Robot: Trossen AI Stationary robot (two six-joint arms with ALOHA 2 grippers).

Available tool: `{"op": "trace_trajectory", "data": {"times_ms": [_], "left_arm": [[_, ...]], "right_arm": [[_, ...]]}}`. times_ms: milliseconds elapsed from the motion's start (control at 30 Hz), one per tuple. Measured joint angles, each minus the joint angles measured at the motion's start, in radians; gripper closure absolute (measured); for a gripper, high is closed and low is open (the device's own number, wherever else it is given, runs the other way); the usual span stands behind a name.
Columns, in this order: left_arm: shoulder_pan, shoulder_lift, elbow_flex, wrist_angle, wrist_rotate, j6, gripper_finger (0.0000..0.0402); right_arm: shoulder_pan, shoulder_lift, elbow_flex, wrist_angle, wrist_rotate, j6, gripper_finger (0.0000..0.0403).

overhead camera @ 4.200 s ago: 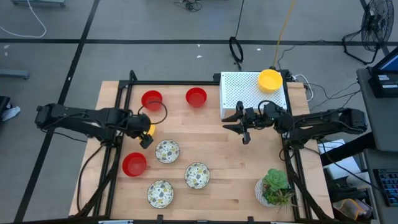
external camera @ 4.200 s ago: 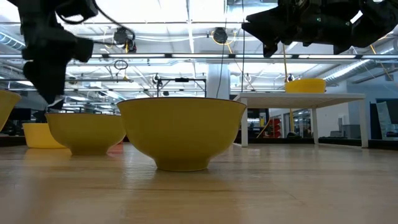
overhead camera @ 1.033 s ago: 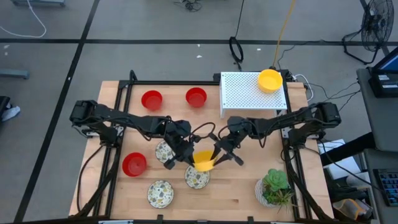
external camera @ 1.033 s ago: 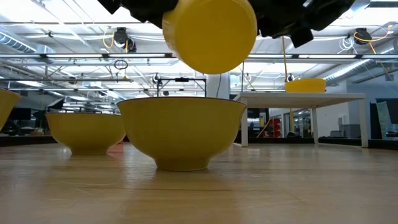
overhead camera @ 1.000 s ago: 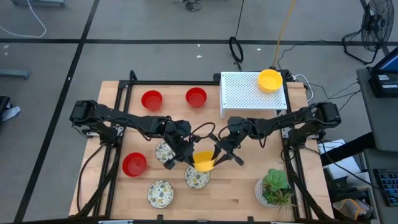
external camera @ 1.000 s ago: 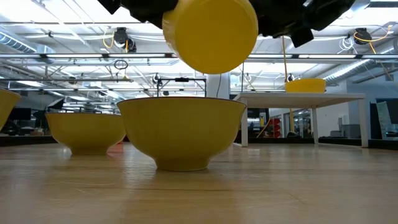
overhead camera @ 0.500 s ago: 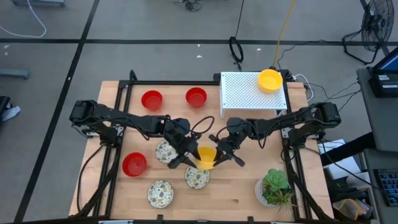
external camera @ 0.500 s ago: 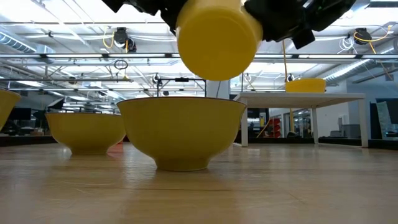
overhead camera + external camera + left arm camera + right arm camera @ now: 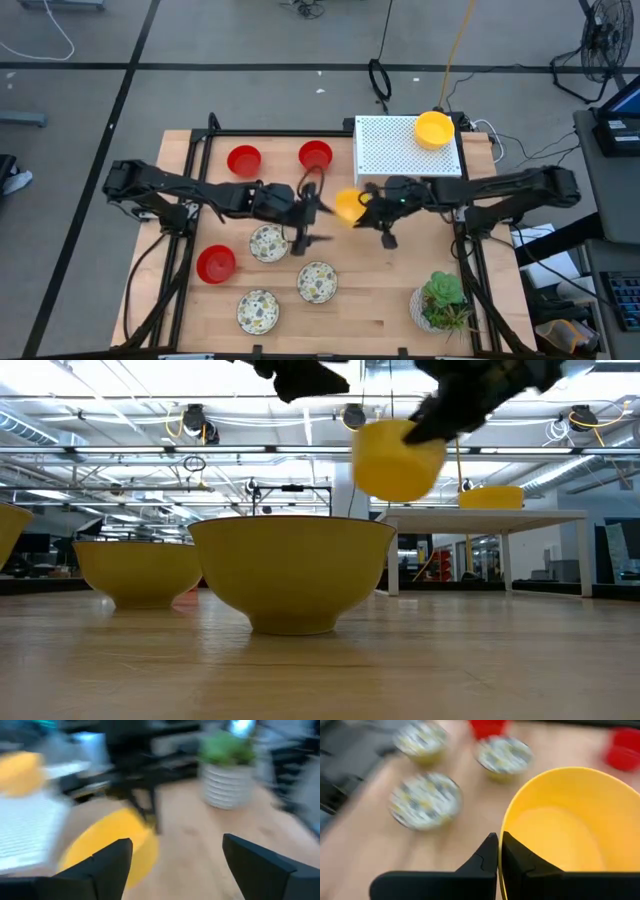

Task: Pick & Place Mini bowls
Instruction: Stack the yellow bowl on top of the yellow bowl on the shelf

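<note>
- Yellow bowl (image 9: 348, 206) is pinched by its rim between the two fingers of the right gripper (image 9: 499, 851), which are shut tight on it.
- It is held up in the air over the middle of the table (image 9: 400, 285), as is seen in the low view (image 9: 398, 458).
- The left gripper (image 9: 312, 212) is just beside the bowl, with its fingers (image 9: 100, 865) spread wide apart and nothing held in them.
- Below, three speckled bowls (image 9: 269, 243) are set on the wood, and three red bowls (image 9: 244, 160) are set farther out.
- One more yellow bowl (image 9: 434, 129) is seen on top of the white rack (image 9: 395, 150), at the far side of the table.
- The step in hand is judged to be the carrying of the held bowl, and the rack may be where it is meant to go.
- For the next move, the bowl should be kept level, brought over a free spot and let down softly before the fingers are opened.
- Room should be kept from the left arm, which is close by.
</note>
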Motion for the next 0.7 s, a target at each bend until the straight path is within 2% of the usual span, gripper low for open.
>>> {"op": "trace_trajectory", "data": {"times_ms": [133, 267, 500, 600, 700], "left_arm": [[0.001, -0.021, 0.000, 0.015, -0.209, -0.021, 0.0074], [0.000, -0.018, 0.000, 0.013, -0.329, -0.041, 0.0078], [0.002, -0.019, 0.000, 0.016, -0.355, -0.088, 0.0097], [0.002, -0.019, 0.000, 0.019, -0.355, -0.089, 0.0104], [0.004, -0.019, 0.000, 0.018, -0.357, -0.099, 0.0110]], "right_arm": [[0.011, -0.102, 0.000, -0.105, 0.277, -0.009, 0.0402], [0.010, -0.176, 0.000, -0.140, 0.510, -0.009, 0.0402], [-0.024, -0.238, 0.032, -0.150, 0.809, 0.007, 0.0403], [-0.075, -0.240, 0.051, -0.170, 0.952, 0.025, 0.0403], [-0.150, -0.239, 0.064, -0.206, 1.036, 0.073, 0.0403]]}}
